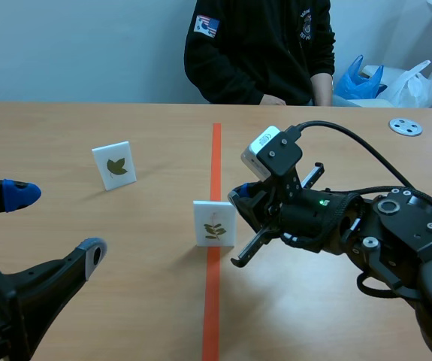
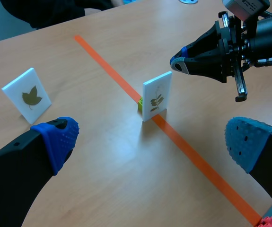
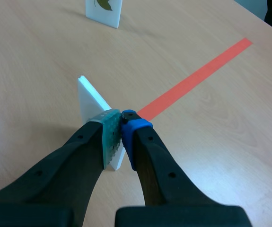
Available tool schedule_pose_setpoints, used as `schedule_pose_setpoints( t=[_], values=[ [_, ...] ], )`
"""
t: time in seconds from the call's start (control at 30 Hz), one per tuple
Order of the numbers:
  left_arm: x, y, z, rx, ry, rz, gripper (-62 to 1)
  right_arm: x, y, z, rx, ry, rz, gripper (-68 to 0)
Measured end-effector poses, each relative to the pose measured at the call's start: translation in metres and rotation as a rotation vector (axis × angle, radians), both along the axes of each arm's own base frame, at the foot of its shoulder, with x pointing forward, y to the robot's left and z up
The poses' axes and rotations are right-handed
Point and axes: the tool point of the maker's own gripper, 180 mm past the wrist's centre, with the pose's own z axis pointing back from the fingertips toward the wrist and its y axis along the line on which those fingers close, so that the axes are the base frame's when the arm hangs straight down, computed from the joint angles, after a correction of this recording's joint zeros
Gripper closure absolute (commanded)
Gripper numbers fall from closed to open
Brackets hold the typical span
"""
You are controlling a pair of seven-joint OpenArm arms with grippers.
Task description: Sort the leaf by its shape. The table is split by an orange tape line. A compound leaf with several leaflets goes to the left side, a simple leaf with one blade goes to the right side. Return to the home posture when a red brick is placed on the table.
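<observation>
Two white leaf cards stood upright on the wooden surface [image 1: 291,323]. One orange tape line [image 1: 216,150] ran from the near edge toward the far edge, through the middle.

The sprig card [image 1: 214,223], showing a stem with several small leaflets, stood right on that line, about midway between the near and far edges. A single small yellow-green block [image 2: 139,105] sat at its foot on the far side. The lobed-leaf card [image 1: 114,166], bearing one dark blade, stood on the half toward the left edge, nearer the far edge than the first card and well apart from it.

One grey disc [image 1: 406,126] lay near the far right corner. One person [image 1: 257,45] in a dark jacket sat at the far edge, with a blue bag [image 1: 358,79] beyond that edge toward the right corner.

There were two arms. The right arm [image 1: 396,226] came in from the right edge and stretched low across to the middle. The right gripper [image 3: 121,127] was clenched on nothing, its pads pressed together. Its tips were just beside the sprig card's upper corner, on the side facing the right edge, and whether they touched it could not be told.

The left arm [image 1: 5,308] lay low at the near left corner. The left gripper [image 1: 54,223] was released, its fingers [image 2: 55,137] spread wide, aimed toward the sprig card and well short of both cards.
</observation>
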Motion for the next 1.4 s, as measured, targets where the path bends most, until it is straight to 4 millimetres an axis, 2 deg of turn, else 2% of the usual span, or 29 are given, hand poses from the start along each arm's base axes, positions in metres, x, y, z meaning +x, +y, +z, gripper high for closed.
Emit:
schedule_pose_setpoints(
  t=[1.07, 1.23, 1.4],
  values=[
    [0.0, 0.0, 0.0, 0.0, 0.0, 0.0, -62.3, 0.0, 0.0, 0.002, 0.025, 0.008, -0.008, -1.1],
    [0.0, 0.0, 0.0, 0.0, 0.0, 0.0, -62.3, 0.0, -0.011, 0.008, -0.013, -0.021, 0.005, -1.1],
    [0.0, 0.0, 0.0, 0.0, 0.0, 0.0, -62.3, 0.0, -0.031, 0.031, -0.002, -0.069, -0.027, -1.1]
  ],
)
